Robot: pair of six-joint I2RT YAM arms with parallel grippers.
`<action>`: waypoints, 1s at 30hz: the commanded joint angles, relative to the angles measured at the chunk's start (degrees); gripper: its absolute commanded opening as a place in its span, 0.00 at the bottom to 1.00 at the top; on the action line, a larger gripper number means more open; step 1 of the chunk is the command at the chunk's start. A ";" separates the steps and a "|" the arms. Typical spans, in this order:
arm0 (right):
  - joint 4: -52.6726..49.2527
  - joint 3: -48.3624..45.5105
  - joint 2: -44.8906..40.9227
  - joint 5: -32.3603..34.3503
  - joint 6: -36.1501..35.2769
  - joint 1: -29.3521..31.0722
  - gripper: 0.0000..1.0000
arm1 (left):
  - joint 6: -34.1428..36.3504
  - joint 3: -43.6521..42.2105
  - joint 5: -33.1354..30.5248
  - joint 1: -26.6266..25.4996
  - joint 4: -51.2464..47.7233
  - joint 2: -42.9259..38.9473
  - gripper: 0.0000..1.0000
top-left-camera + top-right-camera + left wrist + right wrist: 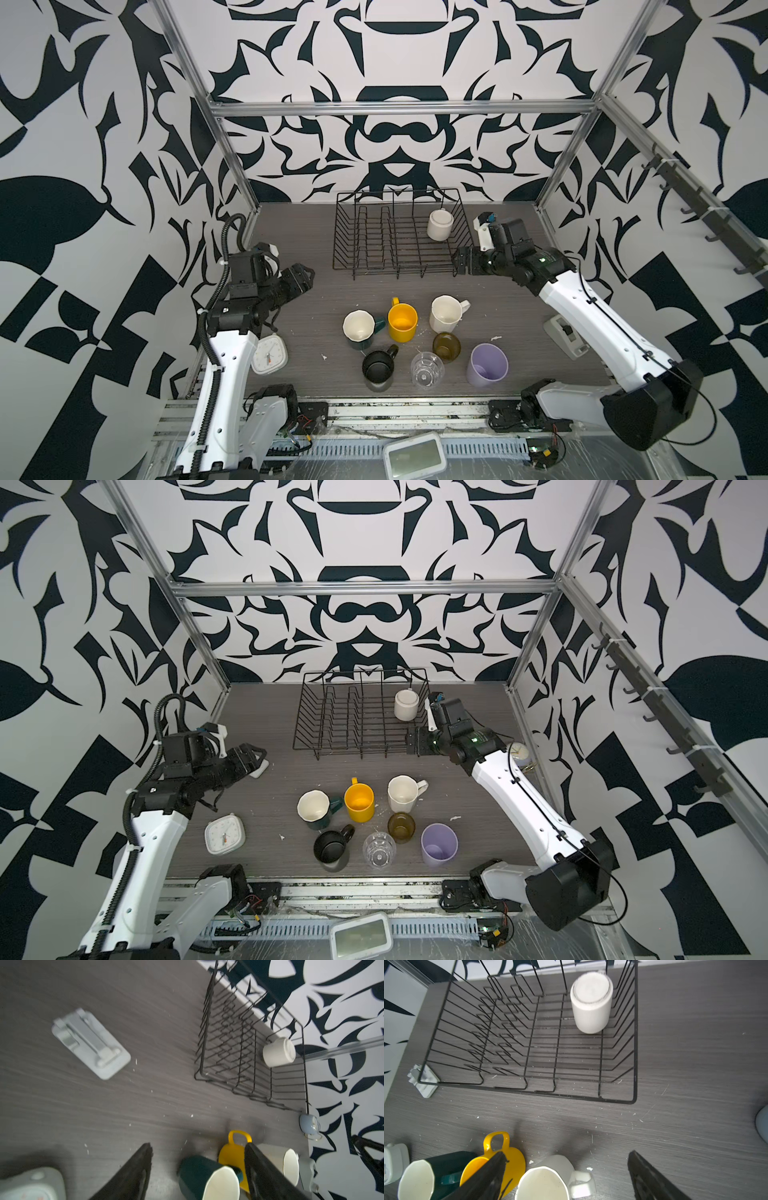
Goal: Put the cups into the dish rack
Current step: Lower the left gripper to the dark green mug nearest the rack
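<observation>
Left claw (198, 1145) spread, empty, aimed toward teal faceted mug (199, 1174): likely next pick. Right claw (568, 1152) spread, empty, near black wire dish rack (395, 268). Plain white ceramic mug (439, 224) inverted in rack's far-right corner, presumably to drain. Seven cups (402, 322) clustered on grey woodgrain tabletop (299, 332).

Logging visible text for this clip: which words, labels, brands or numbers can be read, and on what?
Nothing legible can be quoted from any view.
Dial of the white square clock: numerals too small to read.
Face of the pale-blue clock: too small and blurred to read.
</observation>
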 commanded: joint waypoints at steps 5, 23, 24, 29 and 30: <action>2.75 -0.76 -2.59 1.20 1.33 0.74 0.94 | -7.54 -2.31 -2.99 -11.09 -10.78 -2.07 0.73; 4.95 -3.23 -3.24 -0.04 2.61 1.80 0.94 | -16.33 -7.70 -12.97 -29.47 -11.34 -0.29 0.68; 4.94 -3.31 -3.23 -0.04 2.75 1.85 0.94 | -16.53 -7.77 -13.25 -29.94 -11.15 0.14 0.68; 5.17 -3.68 -3.10 -0.04 2.75 1.97 0.94 | -17.76 -8.75 -13.23 -31.72 -8.32 1.64 0.68; 5.14 -3.77 -2.99 -0.04 2.74 2.02 0.94 | -18.02 -9.04 -13.12 -32.03 -7.80 2.06 0.68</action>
